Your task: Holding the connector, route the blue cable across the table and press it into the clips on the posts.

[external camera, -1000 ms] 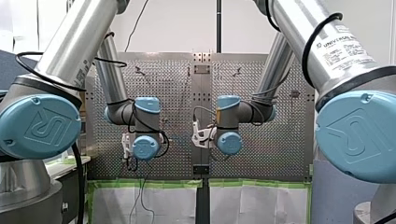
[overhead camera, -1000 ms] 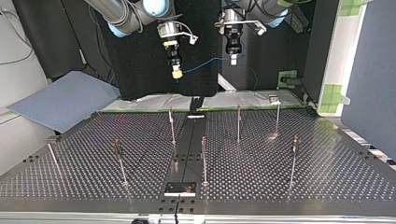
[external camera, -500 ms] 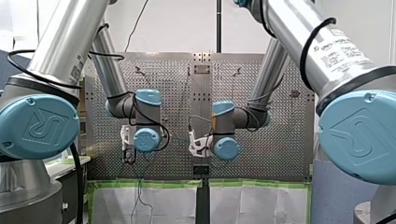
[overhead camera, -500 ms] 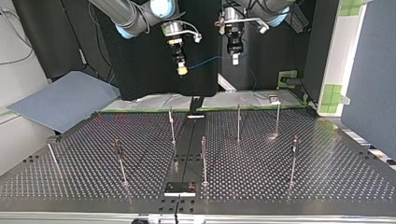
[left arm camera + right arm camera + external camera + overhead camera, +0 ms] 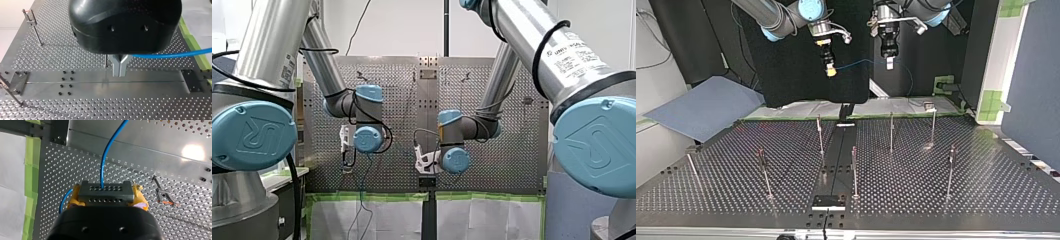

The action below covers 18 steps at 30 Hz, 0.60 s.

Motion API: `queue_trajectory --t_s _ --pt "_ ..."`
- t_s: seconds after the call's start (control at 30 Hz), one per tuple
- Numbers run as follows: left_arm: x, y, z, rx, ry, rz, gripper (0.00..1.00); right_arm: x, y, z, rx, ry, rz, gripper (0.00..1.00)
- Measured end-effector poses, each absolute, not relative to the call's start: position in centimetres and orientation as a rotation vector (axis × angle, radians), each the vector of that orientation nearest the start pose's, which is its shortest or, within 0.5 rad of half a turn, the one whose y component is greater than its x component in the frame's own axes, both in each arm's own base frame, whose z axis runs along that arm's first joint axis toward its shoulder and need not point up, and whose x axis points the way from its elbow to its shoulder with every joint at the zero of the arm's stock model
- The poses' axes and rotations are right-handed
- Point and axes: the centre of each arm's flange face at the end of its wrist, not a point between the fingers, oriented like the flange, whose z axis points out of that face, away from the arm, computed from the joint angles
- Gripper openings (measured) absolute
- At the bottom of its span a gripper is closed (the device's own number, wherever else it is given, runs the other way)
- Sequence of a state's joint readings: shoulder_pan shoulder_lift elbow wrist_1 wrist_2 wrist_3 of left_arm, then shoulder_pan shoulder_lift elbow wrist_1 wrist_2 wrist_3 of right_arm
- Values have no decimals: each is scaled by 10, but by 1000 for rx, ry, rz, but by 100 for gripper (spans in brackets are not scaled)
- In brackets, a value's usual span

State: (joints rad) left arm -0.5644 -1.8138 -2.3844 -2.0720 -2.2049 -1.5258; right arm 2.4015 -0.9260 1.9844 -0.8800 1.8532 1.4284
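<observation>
In the front view, my left arm and my right arm hang side by side over the perforated worktop, toward the side nearest their bases. Their wrists hide what each end effector carries. The top view, facing them, fills that in. My right end effector, at this view's left, and my left end effector, at its right, are both high above the worktop and apart. The blue cable is strung between them, and its slack drops away beyond my left one. I judge the height is meant to carry the cable clear of the posts until it can be lowered, and the gap to give a straight span for pressing. No post has cable in it yet, so the routing looks barely begun. The left wrist view shows my left end effector's metal fingers pressed together on the cable, which leaves sideways from near their roots. Whether they pinch it hard or only guide it I cannot tell. Under them lies the worktop's smooth centre strip. Only the right wrist view shows the connector, a dark block clamped end to end between the yellow pads of my right end effector. The cable rises from the connector's face and runs ahead, and one post's clip lies off to one side, well apart from the cable.
</observation>
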Motion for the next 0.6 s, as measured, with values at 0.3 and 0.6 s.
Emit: queue_trajectory --t_s 0.3,0.6 --pt "282 -266 147 -10 1540 84 0 484 -277 87 1760 -775 1425 0" --pt "307 -264 170 -39 1523 170 0 509 -288 146 1732 -743 1554 0"
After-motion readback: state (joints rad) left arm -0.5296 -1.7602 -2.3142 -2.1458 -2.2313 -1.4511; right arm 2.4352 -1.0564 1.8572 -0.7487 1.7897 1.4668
